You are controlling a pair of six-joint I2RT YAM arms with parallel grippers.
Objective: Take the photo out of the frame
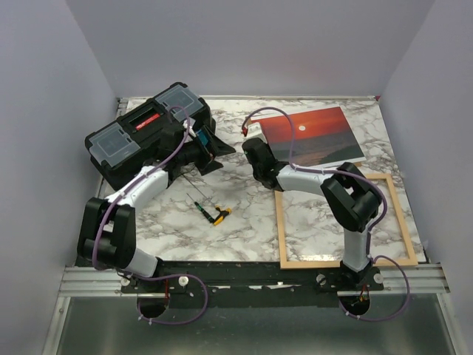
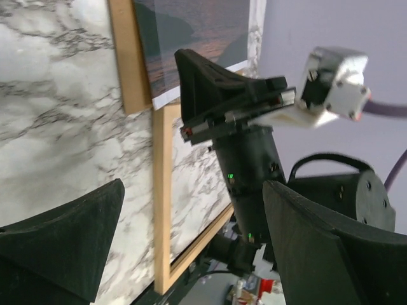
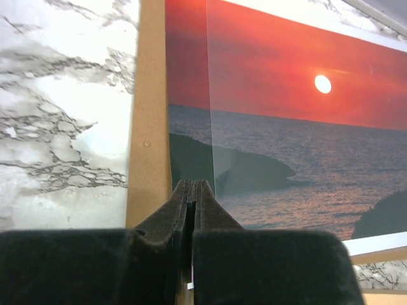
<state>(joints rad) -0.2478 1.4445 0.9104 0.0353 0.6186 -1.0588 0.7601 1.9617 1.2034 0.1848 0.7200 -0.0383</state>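
photo (image 1: 316, 135) | just beyond frame (image 1: 310, 263), long axis left-right | right gripper (image 3: 193, 183) nearer, fingers pressed together at photo's near-left edge, pinch unconfirmed | left gripper (image 2: 194, 190) spread

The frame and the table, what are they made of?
I think the frame is pale wood: it is a plain light tan with a dull finish. I think the table looks like marble, white with grey veins, but it could be only a printed pattern. The pictures cannot settle that.
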